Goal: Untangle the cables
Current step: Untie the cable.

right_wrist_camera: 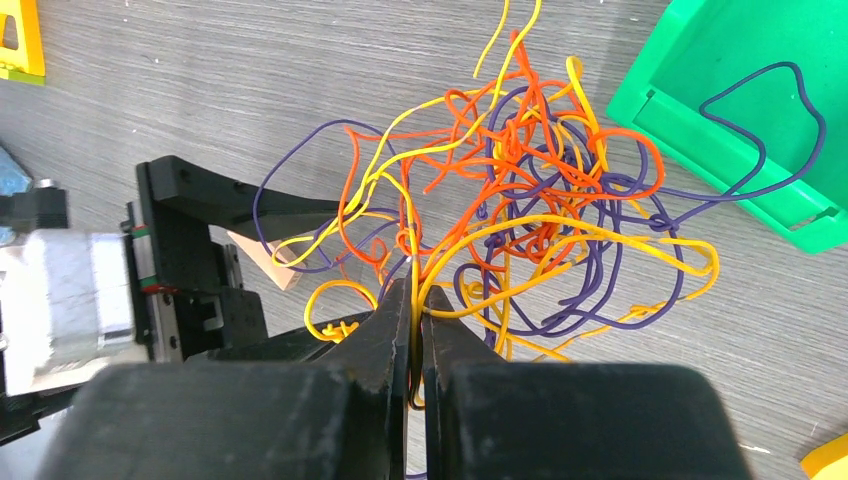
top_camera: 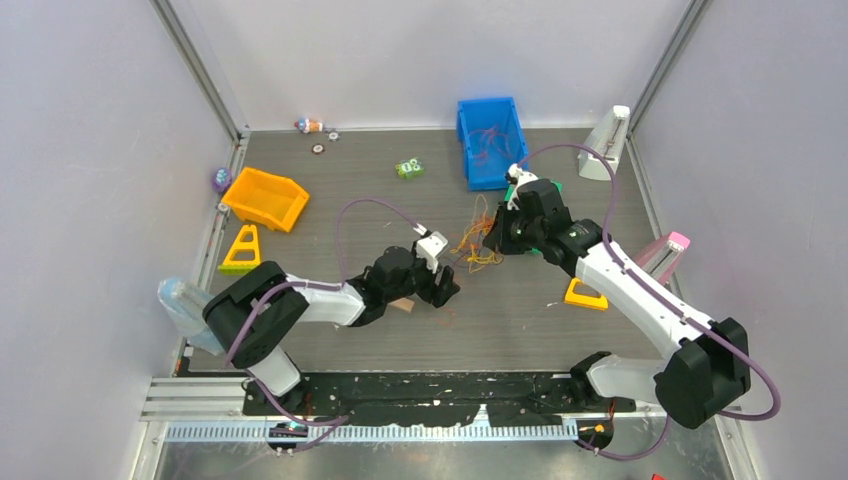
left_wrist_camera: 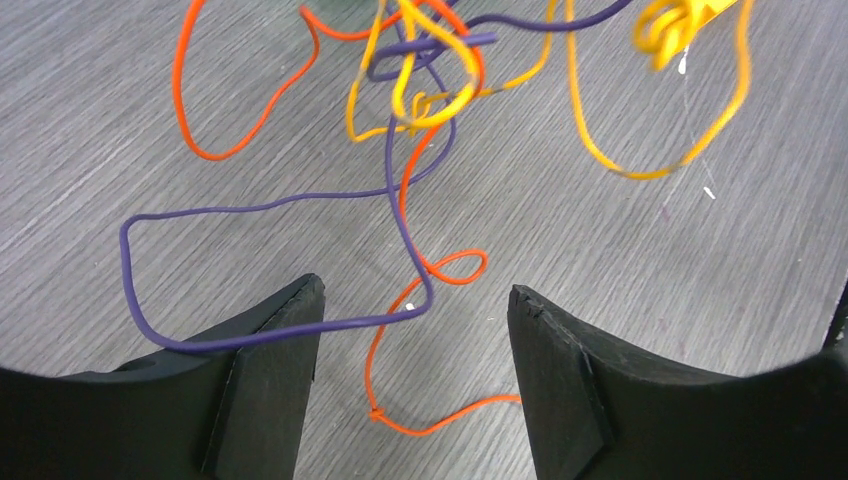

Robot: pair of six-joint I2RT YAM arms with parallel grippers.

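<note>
Purple strand (left_wrist_camera: 250, 208) lies crosswise between my left gripper (left_wrist_camera: 415, 292), jaws parted; right gripper (right_wrist_camera: 418, 295), just ahead, clamps the cables (right_wrist_camera: 540, 190).

The cables (left_wrist_camera: 410, 95) run past the left wrist view's top edge, one yellow coil (left_wrist_camera: 665, 30) blurred; small items (top_camera: 310, 125) at the far edge of the bench (top_camera: 520, 320) are unidentifiable.

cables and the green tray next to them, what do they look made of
Cables: probably thin wire in smooth, slightly glossy coloured plastic insulation; they hold stiff loops and kinks instead of lying limp. Green tray: looks like moulded plastic, uniform colour, semi-matte, with crisp moulded ledges.
</note>
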